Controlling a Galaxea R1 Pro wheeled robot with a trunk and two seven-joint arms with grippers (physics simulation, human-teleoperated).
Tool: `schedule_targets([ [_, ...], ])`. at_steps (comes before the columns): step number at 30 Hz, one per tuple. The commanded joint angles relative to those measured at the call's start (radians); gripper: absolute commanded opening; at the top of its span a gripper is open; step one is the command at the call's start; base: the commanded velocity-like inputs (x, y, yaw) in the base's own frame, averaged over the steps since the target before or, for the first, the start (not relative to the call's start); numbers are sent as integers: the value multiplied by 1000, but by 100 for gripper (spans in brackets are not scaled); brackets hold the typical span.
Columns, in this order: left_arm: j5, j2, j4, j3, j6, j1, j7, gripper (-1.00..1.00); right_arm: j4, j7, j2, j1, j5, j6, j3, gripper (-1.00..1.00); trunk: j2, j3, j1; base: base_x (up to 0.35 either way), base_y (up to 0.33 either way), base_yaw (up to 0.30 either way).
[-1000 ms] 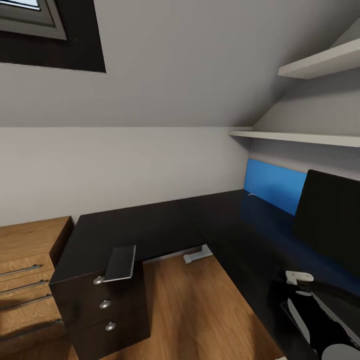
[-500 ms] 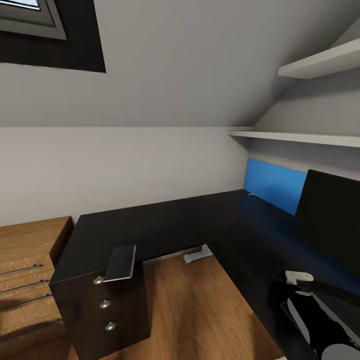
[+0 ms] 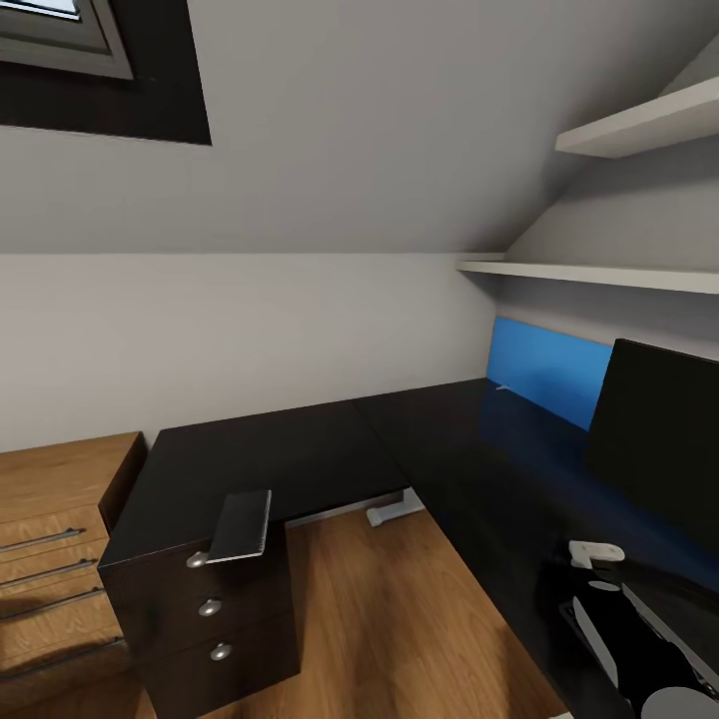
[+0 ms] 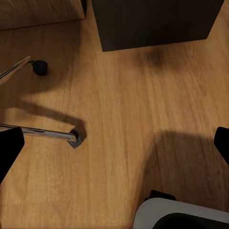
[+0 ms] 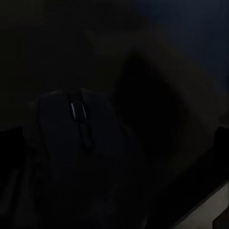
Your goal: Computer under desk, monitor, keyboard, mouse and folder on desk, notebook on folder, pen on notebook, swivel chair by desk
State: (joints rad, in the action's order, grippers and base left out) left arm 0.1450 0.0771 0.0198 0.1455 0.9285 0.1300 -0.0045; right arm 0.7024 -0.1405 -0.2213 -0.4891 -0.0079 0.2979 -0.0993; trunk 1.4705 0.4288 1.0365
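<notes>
Evenly and softly lit from the head camera, sharp throughout, with a dim blue reflection of the blue panel [image 3: 547,377] on the glossy tabletop [image 3: 449,449] and straight lines leaning outward toward the corners. Warm and moderately bright along the left wrist, with broad soft-edged shadows on the wooden floor [image 4: 124,105], a small glint on the chrome chair leg [image 4: 40,133] and slightly blurred dark shapes at the edges. Nearly black along the right wrist, barely picking out the mouse [image 5: 81,138] by its faintly lit wheel, with a weak bluish tint in one corner.
</notes>
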Motion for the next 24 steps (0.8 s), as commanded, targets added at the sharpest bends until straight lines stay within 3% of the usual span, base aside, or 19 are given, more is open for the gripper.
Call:
schedule_targets([
  [1,2,0,2,0,1,0,0,100,3,-2,0,0,0,6,1,100,1,1,0,0,0,0],
  [24,2,-3,2,2,1,0,0,100,89,-2,2,0,-7,6,-8,100,1,2,0,0,0,8],
])
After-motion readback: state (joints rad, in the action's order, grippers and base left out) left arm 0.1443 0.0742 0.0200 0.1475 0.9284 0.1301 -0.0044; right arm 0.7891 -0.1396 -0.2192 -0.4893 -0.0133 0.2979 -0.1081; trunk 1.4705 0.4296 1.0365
